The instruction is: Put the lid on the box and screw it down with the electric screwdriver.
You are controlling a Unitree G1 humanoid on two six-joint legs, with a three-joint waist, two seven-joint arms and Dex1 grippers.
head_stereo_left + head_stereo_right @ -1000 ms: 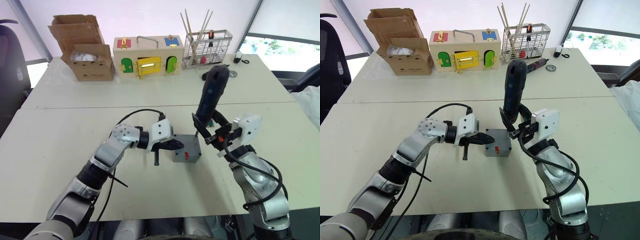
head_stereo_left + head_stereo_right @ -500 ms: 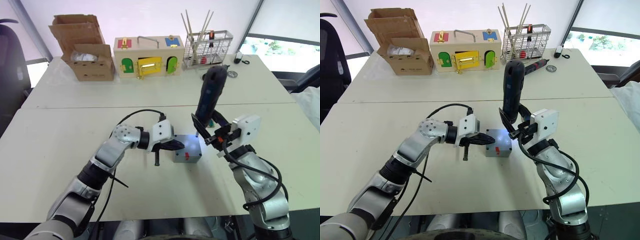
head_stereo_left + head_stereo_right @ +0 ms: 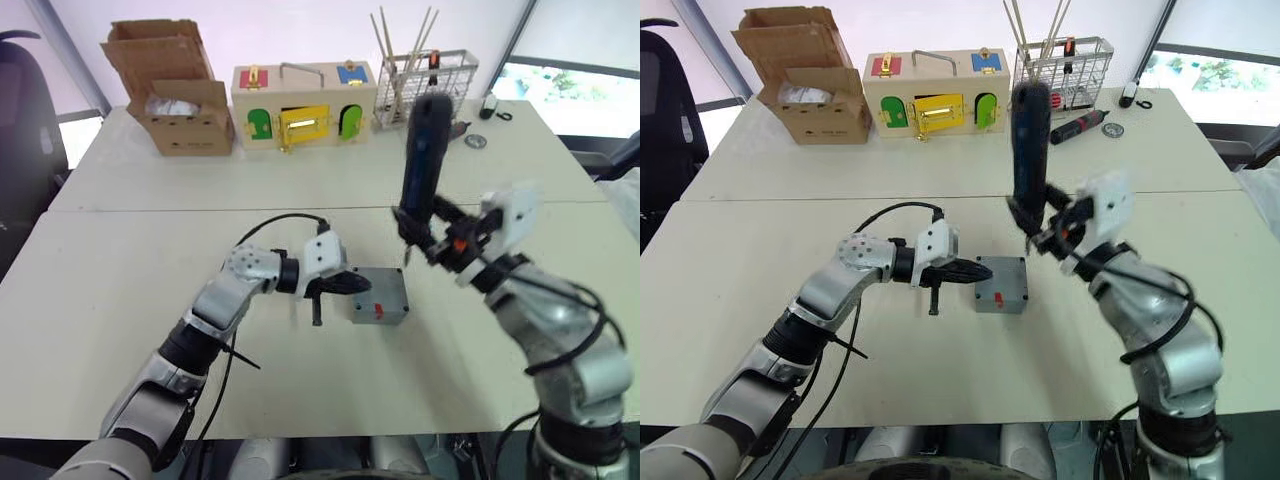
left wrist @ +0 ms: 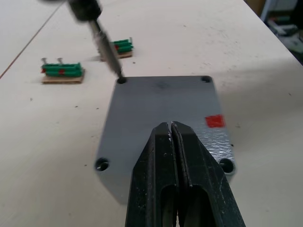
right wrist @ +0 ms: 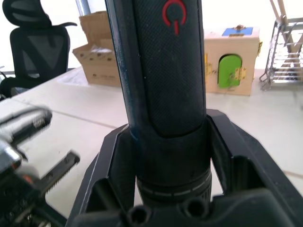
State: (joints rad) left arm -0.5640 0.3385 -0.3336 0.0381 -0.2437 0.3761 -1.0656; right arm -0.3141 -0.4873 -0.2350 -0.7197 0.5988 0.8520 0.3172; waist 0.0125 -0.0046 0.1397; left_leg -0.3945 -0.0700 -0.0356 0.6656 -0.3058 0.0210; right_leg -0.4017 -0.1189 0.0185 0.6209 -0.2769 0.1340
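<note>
Already the flat grey plastic lid [image 4: 163, 111] sat on the grey square box [image 3: 381, 299] mid-desk [image 3: 120, 300]. Your left pincer [image 4: 173, 137], closed and empty, steadied it; your right pincer [image 5: 165, 142] gripped the thick black electric screwdriver [image 3: 419, 160], bit lifted just off a corner hole. You risked missing the screw.

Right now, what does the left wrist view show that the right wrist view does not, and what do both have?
Left wrist view: the lid with its corner holes, the bit of the electric screwdriver at one hole, the shut left fingers, two green strips. Right wrist view: the right fingers gripping the tool's black body, the cardboard box, the wooden latch box, a chair. Both: the electric screwdriver and the table.
</note>
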